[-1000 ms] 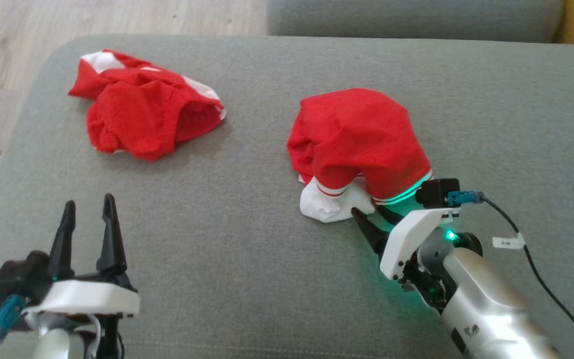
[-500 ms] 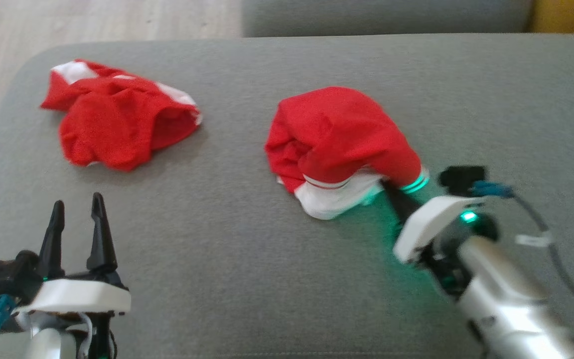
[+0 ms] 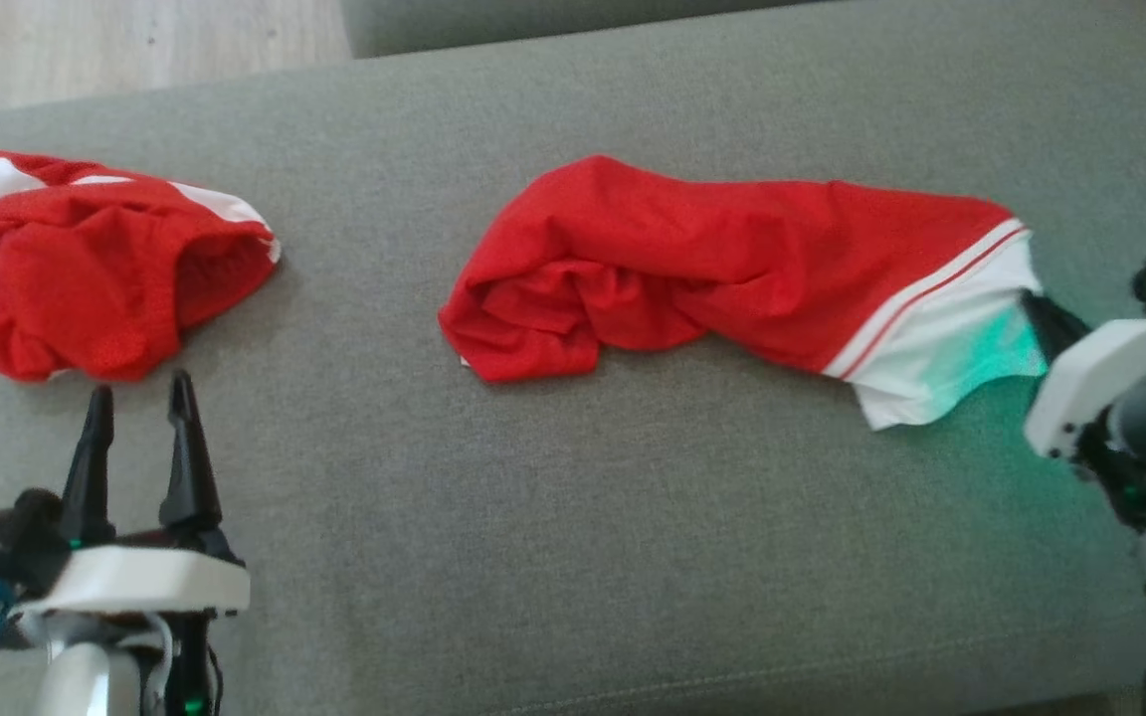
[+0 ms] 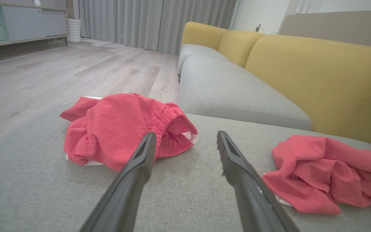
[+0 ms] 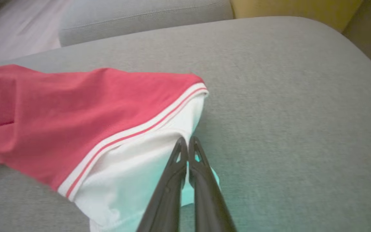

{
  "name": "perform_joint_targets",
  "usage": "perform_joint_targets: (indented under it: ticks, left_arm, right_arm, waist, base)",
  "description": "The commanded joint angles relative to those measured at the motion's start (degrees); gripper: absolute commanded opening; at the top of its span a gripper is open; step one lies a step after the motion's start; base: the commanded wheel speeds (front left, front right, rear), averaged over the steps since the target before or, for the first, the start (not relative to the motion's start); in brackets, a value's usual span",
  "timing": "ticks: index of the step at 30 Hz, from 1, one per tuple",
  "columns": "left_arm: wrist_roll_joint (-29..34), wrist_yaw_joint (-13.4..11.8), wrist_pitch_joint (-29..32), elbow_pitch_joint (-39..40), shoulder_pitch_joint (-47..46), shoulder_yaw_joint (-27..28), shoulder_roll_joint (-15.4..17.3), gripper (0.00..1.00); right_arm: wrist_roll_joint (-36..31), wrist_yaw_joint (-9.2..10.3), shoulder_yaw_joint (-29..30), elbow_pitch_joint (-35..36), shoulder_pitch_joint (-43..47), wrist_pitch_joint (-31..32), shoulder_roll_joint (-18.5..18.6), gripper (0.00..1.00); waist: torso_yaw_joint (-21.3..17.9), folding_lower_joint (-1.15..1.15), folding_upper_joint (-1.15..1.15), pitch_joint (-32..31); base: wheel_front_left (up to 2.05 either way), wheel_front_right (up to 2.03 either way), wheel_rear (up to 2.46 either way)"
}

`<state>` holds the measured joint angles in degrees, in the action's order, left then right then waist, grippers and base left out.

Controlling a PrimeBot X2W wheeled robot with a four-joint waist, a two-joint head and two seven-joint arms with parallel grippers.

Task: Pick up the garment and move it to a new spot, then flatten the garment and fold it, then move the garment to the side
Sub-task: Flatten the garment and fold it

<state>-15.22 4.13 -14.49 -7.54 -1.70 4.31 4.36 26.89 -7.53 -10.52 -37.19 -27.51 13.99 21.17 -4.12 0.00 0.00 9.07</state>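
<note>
The garment (image 3: 732,259) is red with a white striped hem and lies stretched out across the grey cushion, from the middle to the right. My right gripper (image 3: 1036,308) is at its right end, shut on the white hem. The right wrist view shows my right gripper (image 5: 187,141) with its fingers pressed together on the white band of the garment (image 5: 76,109). My left gripper (image 3: 135,398) stands open at the lower left with nothing in it. In the left wrist view my left gripper (image 4: 185,138) points between two red heaps, the garment (image 4: 327,170) to its right.
A second crumpled red garment (image 3: 86,268) lies at the far left of the grey cushion (image 3: 573,537), just beyond my left fingertips. A yellow sofa backrest (image 4: 317,77) rises at the right of the left wrist view. Wooden floor (image 4: 60,71) lies beyond the cushion's far edge.
My right gripper has shut on the white hem and pulled it to the right, drawing the bunched garment out long. The head camera has turned too. The left gripper stays open.
</note>
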Motion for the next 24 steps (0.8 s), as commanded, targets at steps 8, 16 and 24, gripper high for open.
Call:
perform_joint_targets:
  ticks: [8, 16, 24]
  left_arm:
    - [0.73, 0.94, -0.51, 0.6, -3.06, 1.46, 0.61, 1.0]
    - [0.84, 1.23, -0.51, -0.57, -2.47, 1.2, 0.5, 1.0]
    - [0.87, 1.48, -0.51, -0.8, -2.6, 0.66, 0.43, 1.0]
  right_arm:
    - [-13.45, 0.04, 14.6, 9.98, 5.46, 4.0, -5.52, 1.0]
    - [-18.09, 0.04, 19.19, 24.56, 12.03, 0.99, -14.41, 1.0]
    - [-18.25, 0.04, 16.91, 28.2, 12.97, -0.48, -16.06, 1.0]
  waist:
    - [0.61, 0.0, 0.0, 0.55]
    - [1.52, 0.0, 0.0, -2.25]
    - [3.19, 0.0, 0.0, -2.25]
  base:
    - [0.0, 0.0, 0.0]
    - [0.0, 0.0, 0.0]
    - [0.0, 0.0, 0.0]
